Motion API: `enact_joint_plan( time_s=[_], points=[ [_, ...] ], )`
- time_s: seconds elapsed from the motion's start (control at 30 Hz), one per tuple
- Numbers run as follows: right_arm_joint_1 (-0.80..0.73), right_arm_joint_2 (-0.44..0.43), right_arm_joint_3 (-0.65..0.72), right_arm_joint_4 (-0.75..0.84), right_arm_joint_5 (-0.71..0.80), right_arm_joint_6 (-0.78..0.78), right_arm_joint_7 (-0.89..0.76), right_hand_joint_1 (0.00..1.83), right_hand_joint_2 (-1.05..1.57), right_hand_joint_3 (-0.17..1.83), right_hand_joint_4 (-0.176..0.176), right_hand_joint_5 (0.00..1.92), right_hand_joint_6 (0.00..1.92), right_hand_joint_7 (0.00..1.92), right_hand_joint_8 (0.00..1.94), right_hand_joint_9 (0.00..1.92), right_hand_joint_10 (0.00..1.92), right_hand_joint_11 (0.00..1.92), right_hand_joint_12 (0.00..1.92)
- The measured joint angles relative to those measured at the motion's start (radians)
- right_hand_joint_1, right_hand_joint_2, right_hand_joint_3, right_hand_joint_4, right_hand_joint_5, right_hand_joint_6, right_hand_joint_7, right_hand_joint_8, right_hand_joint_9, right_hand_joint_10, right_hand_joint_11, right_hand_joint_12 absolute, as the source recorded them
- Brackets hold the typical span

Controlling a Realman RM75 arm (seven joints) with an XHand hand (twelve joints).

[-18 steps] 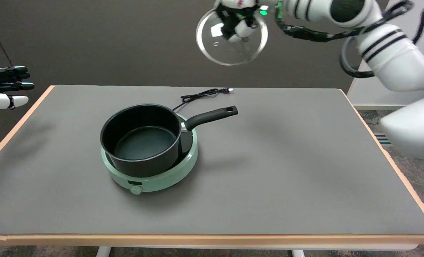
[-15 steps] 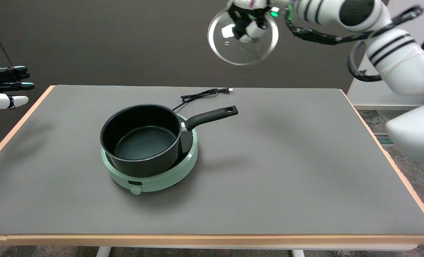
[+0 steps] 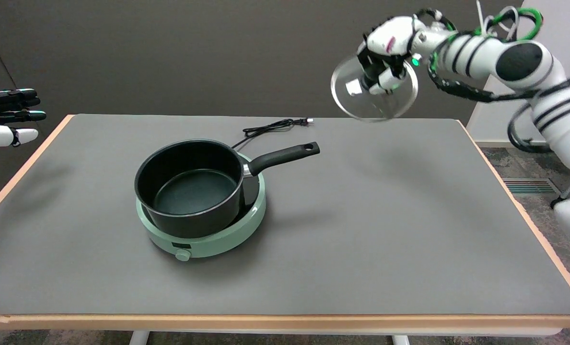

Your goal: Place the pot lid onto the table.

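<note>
Lid (image 3: 361, 103) — tilted, airborne above the table's (image 3: 361, 215) far side — gripped by right hand (image 3: 385, 57).

White black-banded arm (image 3: 495, 57), green cabling.

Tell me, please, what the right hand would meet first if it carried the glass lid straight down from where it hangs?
Likely bare table mat; right hand holds glass lid near the far edge, though depth is unclear.

One pot (image 3: 189, 189), one glass lid (image 3: 375, 98), one green hotplate (image 3: 217, 237), one cable (image 3: 270, 127).
</note>
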Motion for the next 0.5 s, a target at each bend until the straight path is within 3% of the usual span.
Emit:
enact_joint_plan(
  time_s=[0.5],
  points=[
    [-0.283, 0.077, 0.167, 0.103, 0.108, 0.074, 0.002, 1.21, 0.96, 0.41, -0.027, 0.79, 1.31, 1.02, 1.1, 0.96, 1.43, 0.74, 1.36]
  ],
)
